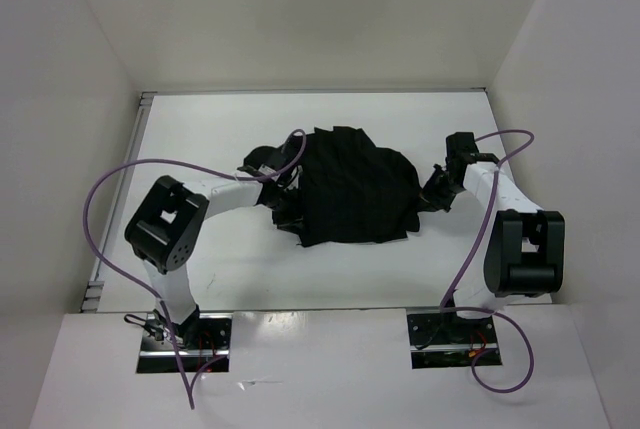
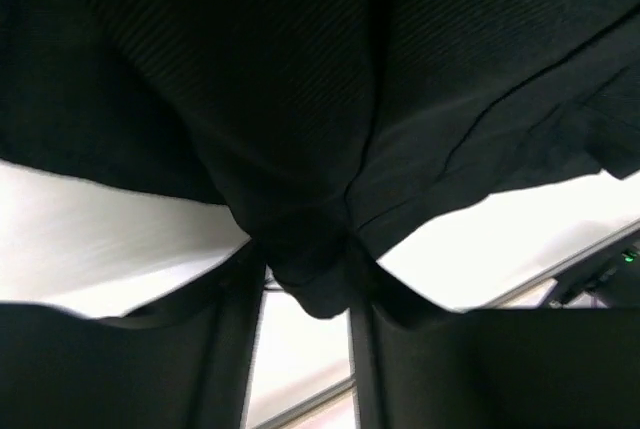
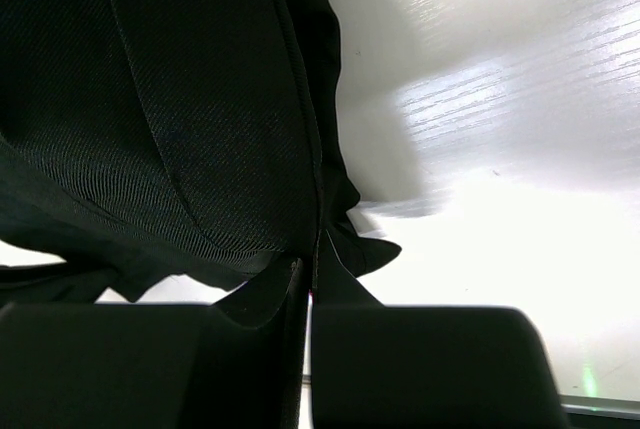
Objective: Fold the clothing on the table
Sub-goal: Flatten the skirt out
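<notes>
Currently, left claw (image 2: 308, 294) part-closed on bunched clothing (image 1: 350, 194), right claw (image 3: 308, 284) clamped on its edge

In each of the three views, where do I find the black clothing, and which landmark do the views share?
Top external: the clothing lies at the centre of the table.
Left wrist: the clothing fills the upper half and dips to the bottom middle.
Right wrist: the clothing fills the upper left.
Shared landmark: the white table under it.

clothing (image 1: 350, 194): black, finely ribbed, crumpled heap | mid-table | table (image 1: 300, 279): white, flat
</notes>
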Robot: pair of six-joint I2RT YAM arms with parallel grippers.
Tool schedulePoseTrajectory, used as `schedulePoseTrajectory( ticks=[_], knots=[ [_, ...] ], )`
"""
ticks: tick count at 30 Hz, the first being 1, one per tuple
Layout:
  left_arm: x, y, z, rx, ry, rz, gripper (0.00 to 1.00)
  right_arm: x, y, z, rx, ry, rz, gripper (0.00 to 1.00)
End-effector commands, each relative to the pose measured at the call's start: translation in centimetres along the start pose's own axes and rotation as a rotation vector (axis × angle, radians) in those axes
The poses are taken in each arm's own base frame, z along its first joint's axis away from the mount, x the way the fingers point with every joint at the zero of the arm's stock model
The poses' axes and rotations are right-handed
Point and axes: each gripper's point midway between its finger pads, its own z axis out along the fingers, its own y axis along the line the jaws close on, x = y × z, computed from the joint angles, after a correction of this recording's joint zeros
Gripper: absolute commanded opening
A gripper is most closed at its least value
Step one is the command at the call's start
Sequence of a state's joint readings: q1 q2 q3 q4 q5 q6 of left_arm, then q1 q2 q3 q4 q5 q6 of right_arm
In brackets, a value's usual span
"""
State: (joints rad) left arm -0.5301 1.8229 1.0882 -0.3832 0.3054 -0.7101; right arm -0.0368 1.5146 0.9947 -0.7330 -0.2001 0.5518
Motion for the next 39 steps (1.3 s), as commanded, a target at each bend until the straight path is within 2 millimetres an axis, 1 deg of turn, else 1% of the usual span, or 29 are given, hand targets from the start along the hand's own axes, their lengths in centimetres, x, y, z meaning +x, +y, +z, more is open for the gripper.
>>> schedulePoseTrajectory(
  ticks=[1,2,3,4,5,6,7,8,9,10,12,13,15,18,20,21,22,23,24,25,28,29,31,32,33,34,36,38,39],
  knots=[
    [1.1,0.0,1.8,0.006,0.042,-0.004,0.36,-1.4,1.4,-0.9,-0.035,-0.047,-0.031,0.0],
    [1.1,-0.3,1.8,0.021,0.042,-0.001,0.28,-1.4,1.4,-0.9,-0.035,-0.047,-0.031,0.0],
    [1.1,-0.2,2.2,0.021,0.043,-0.002,0.17,-1.4,1.4,-0.9,-0.035,-0.047,-0.031,0.0],
    [1.1,-0.2,2.2,0.021,0.043,-0.002,0.0,-1.4,1.5,-1.1,-0.041,-0.056,-0.033,0.0],
    [0.6,-0.2,2.0,0.004,0.03,-0.002,0.0,-1.4,1.5,-1.1,-0.041,-0.056,-0.033,0.01],
    [0.5,0.1,1.6,-0.022,0.026,-0.005,0.0,-1.4,1.5,-1.1,-0.041,-0.056,-0.033,0.12],
    [-0.6,-0.1,0.4,-0.047,-0.034,0.006,0.0,-1.5,1.6,-1.4,-0.046,-0.063,-0.035,0.22],
    [-0.8,0.0,-0.2,-0.062,-0.055,0.008,0.0,-1.5,1.6,-1.4,-0.046,-0.063,-0.035,0.27],
    [-1.5,0.5,-1.0,-0.076,-0.081,-0.006,0.0,-1.4,1.7,-1.4,-0.055,-0.057,-0.035,0.35],
    [-2.0,0.4,-2.5,-0.076,-0.109,-0.013,0.0,-1.5,2.0,-1.4,-0.067,-0.059,-0.038,0.41],
    [-3.0,1.2,-4.3,-0.093,-0.157,-0.041,0.0,-1.0,2.0,-1.3,-0.077,-0.042,-0.049,0.43],
    [-3.2,1.4,-4.7,-0.095,-0.161,-0.049,0.0,-1.0,2.2,-1.5,-0.09,-0.045,-0.051,0.44],
    [-3.3,1.7,-5.1,-0.097,-0.166,-0.048,0.0,-0.2,2.4,-1.2,-0.087,-0.027,-0.068,0.44],
    [-3.6,1.5,-5.3,-0.093,-0.173,-0.036,0.0,0.7,2.2,-0.5,-0.078,-0.003,-0.065,0.44],
    [-3.5,1.7,-5.0,-0.099,-0.166,-0.029,0.0,1.8,1.9,0.5,-0.055,0.023,-0.06,0.44],
    [-3.6,1.8,-5.1,-0.093,-0.164,-0.037,0.0,1.8,1.9,0.5,-0.055,0.024,-0.06,0.44],
    [-3.5,1.6,-5.1,-0.084,-0.158,-0.037,0.0,2.0,1.6,1.0,-0.048,0.033,-0.057,0.44],
    [-3.4,1.8,-4.9,-0.089,-0.151,-0.039,0.0,2.2,2.0,1.1,-0.062,0.035,-0.067,0.44],
    [-3.5,1.6,-4.8,-0.077,-0.153,-0.027,0.0,2.3,1.9,1.4,-0.054,0.045,-0.065,0.44],
    [-3.5,1.6,-4.8,-0.077,-0.153,-0.027,0.0,3.2,2.4,1.8,-0.051,0.067,-0.084,0.44],
    [-3.8,1.5,-4.7,-0.077,-0.153,-0.027,0.0,4.2,2.5,2.7,-0.006,0.078,-0.113,0.44],
    [-4.0,1.8,-4.8,-0.08,-0.156,-0.026,0.0,4.3,2.8,2.7,-0.013,0.074,-0.123,0.44],
    [-3.8,1.6,-4.8,-0.07,-0.149,-0.026,0.0,4.2,2.3,3.2,0.021,0.06,-0.121,0.44],
    [-3.9,2.0,-4.7,-0.071,-0.153,-0.034,0.0,4.1,2.2,3.3,0.032,0.051,-0.109,0.43],
    [-3.5,2.1,-4.6,-0.064,-0.136,-0.036,0.0,3.9,2.3,3.4,0.038,0.034,-0.112,0.41],
    [-3.6,1.8,-4.6,-0.05,-0.138,-0.033,0.0,3.5,1.7,3.7,0.076,0.013,-0.112,0.39],
    [-3.7,2.2,-4.4,-0.057,-0.134,-0.035,0.0,2.8,1.6,3.6,0.092,-0.016,-0.114,0.17],
    [-3.6,2.2,-4.4,-0.05,-0.129,-0.022,0.0,2.0,2.4,2.4,0.072,-0.053,-0.118,0.0],
    [-3.8,1.6,-5.0,-0.035,-0.136,-0.017,0.0,1.6,2.9,1.6,0.058,-0.069,-0.12,0.0]
  ],
)
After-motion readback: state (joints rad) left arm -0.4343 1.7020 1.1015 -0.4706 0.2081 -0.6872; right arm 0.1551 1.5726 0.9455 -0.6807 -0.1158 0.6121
